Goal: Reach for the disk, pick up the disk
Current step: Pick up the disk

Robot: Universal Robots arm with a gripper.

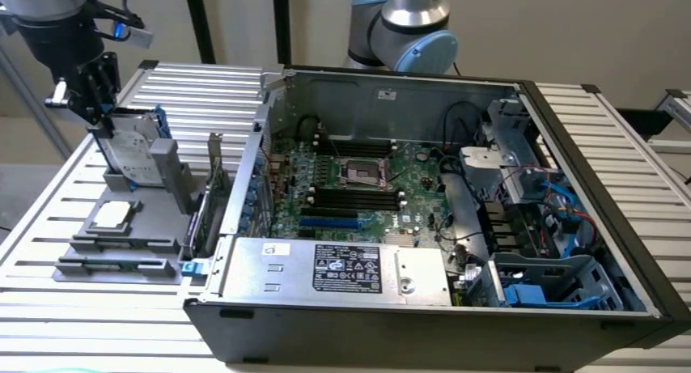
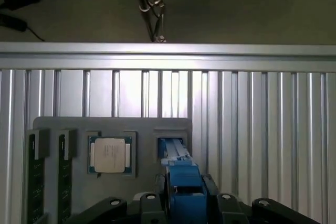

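Gripper (image 1: pixel 103 118) (image 2: pixel 186 203) set over the top edge of the disk (image 1: pixel 132 150) (image 2: pixel 181 182) at the exterior view's left; clamped or loose, cannot tell. One disk, standing on end in the grey holder (image 1: pixel 162 227) (image 2: pixel 147 129), long axis near vertical. In the same holder, one processor chip (image 1: pixel 115 217) (image 2: pixel 109 155) and two memory sticks (image 2: pixel 34 177) (image 2: pixel 64 177). Farther right, one open computer case (image 1: pixel 432 316).

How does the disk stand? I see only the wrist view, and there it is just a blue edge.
Observer: The disk stands upright on its edge in the grey tray, its broad silver face toward the exterior camera.
Operator: Where is the gripper?
Observer: The gripper is at the disk's top corner, toward the exterior view's left.
Operator: What is beside the tray?
Observer: An open computer case, on the exterior view's right.
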